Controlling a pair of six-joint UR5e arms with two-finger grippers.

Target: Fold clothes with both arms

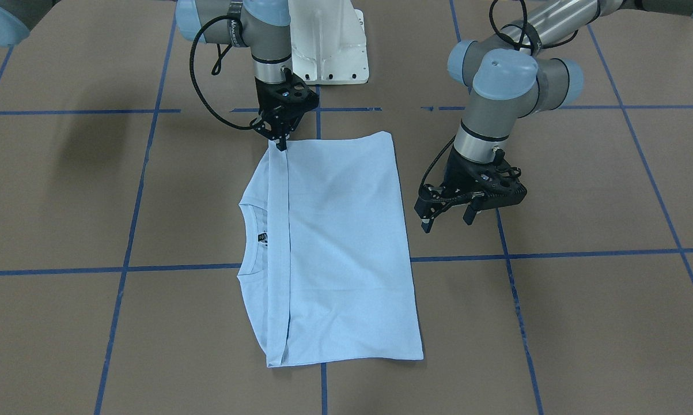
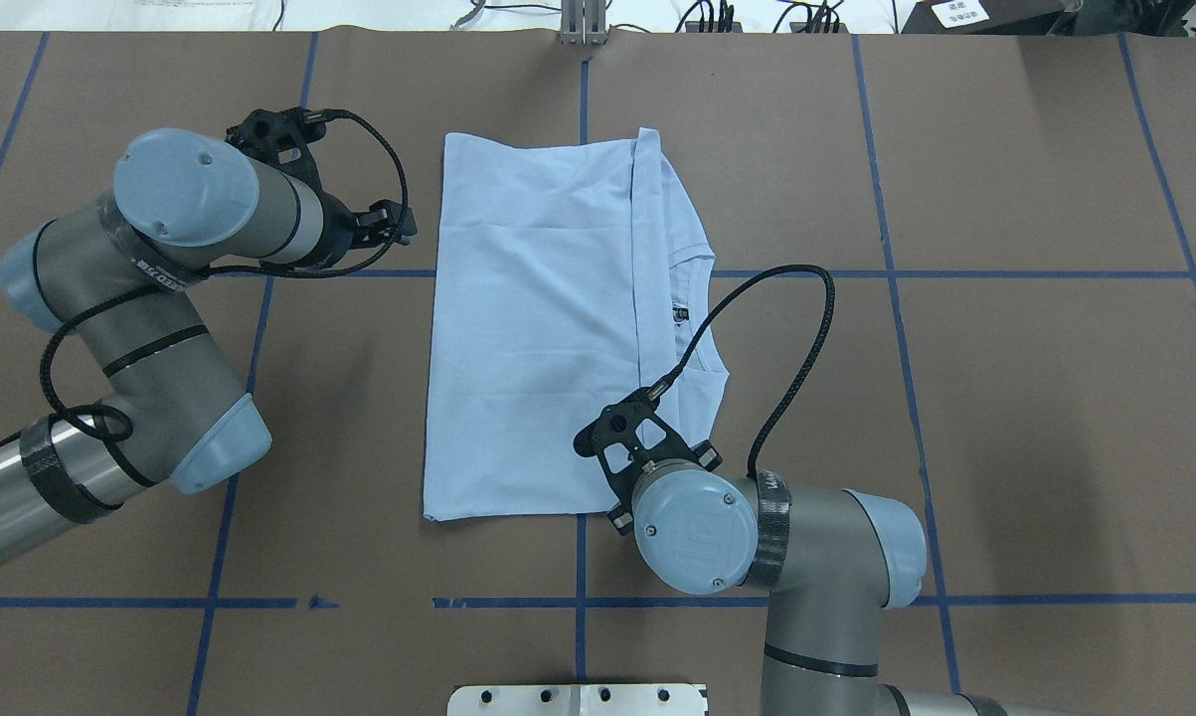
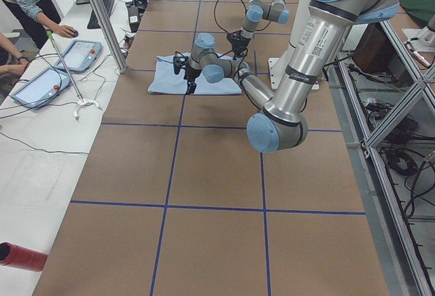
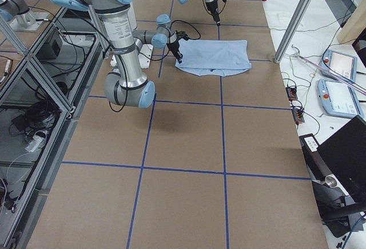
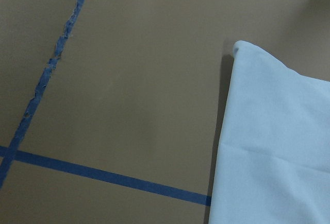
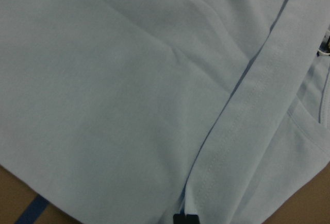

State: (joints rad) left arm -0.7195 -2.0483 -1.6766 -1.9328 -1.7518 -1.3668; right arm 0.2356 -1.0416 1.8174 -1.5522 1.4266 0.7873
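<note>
The light blue T-shirt (image 1: 334,248) lies flat on the brown table, its lower half folded up over the chest. The round collar and neck label (image 1: 262,237) show past the hem; the chest print is hidden. The shirt also shows in the overhead view (image 2: 538,328). My right gripper (image 1: 281,145) points down at the hem's corner nearest my base, with its fingers together on the fabric. The right wrist view shows the hem (image 6: 242,116) just ahead of the fingertips. My left gripper (image 1: 447,225) is open and empty, low over the table beside the shirt's folded edge.
The white pedestal base (image 1: 329,46) stands behind the shirt. Blue tape lines (image 1: 553,253) grid the table. Operators, tablets (image 3: 41,85) and a metal post (image 3: 102,17) are along the far side. A red cylinder (image 3: 20,256) lies at the table's end.
</note>
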